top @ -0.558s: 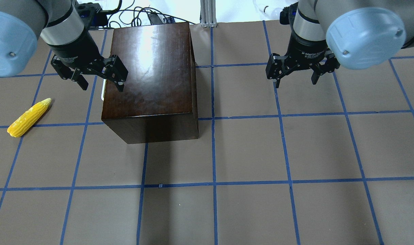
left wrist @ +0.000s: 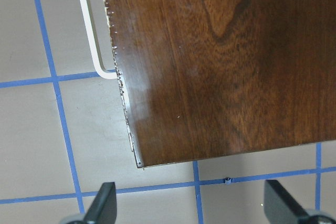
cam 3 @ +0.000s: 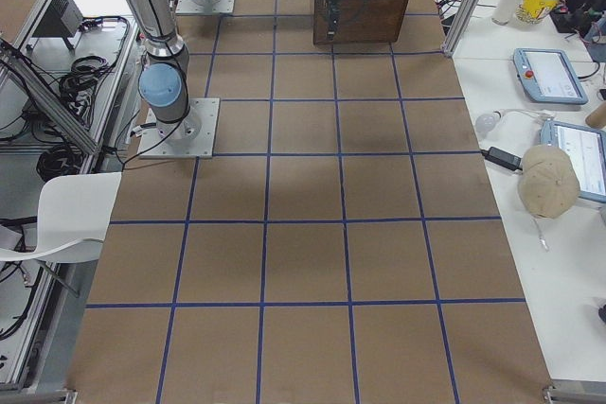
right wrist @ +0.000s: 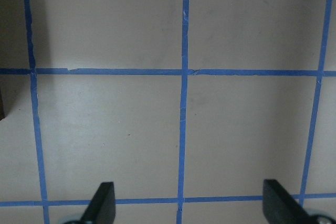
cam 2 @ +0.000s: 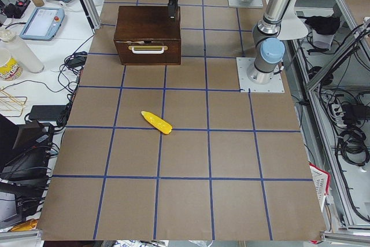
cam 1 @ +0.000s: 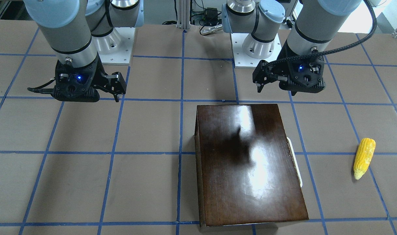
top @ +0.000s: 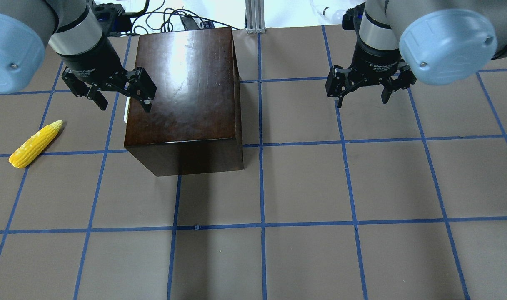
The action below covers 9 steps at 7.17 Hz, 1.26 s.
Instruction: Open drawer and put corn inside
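Observation:
The dark-brown wooden box (top: 182,87) stands left of the table's middle. Its drawer (cam 2: 149,50) is shut, with the thin white handle (top: 125,112) on the side facing the corn; the handle also shows in the left wrist view (left wrist: 86,24). The yellow corn (top: 36,143) lies flat on the table left of the box, also seen in the front-facing view (cam 1: 364,157). My left gripper (top: 123,103) is open and empty, hovering above the box's handle-side top edge. My right gripper (top: 361,99) is open and empty, above bare table far right of the box.
Brown table with a blue tape grid (top: 261,225). Cables and an aluminium post (top: 253,16) sit at the far edge behind the box. The arm bases (cam 1: 250,49) stand on the robot's side. A desk with tablets (cam 3: 549,73) runs along the table's far side.
My left gripper has not moved. The box, corn and right gripper have not moved.

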Available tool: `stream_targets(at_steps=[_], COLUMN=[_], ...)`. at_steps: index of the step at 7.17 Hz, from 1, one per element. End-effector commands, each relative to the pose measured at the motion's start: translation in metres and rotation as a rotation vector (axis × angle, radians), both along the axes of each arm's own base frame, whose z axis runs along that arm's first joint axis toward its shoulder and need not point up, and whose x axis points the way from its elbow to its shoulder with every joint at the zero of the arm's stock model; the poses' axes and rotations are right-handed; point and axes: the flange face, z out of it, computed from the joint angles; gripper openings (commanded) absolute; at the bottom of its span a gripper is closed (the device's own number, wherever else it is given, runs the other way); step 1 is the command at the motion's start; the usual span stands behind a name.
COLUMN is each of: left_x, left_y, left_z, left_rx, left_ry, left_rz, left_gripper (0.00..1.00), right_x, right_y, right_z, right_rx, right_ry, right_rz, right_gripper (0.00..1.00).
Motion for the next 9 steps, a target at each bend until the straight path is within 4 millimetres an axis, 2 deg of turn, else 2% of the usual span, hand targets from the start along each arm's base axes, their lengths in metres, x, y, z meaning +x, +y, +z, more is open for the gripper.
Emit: stream_targets(at_steps=[1,9], left_x=[0.0005,0.0004], left_y=[-0.0001,0.0031], left_z=[0.0012,0.0049], left_rx=[-0.003,-0.009], left_ry=[0.000,0.000], left_rz=[0.001,-0.013], left_gripper=[1.00,1.00], right_x=[0.0000,0.0000], right_y=[0.0003,0.0001], right_z=[0.0009,-0.0001], right_rx=[-0.002,0.001], right_ry=[0.000,0.000], right_rz=[0.000,0.000], right_gripper=[1.00,1.00])
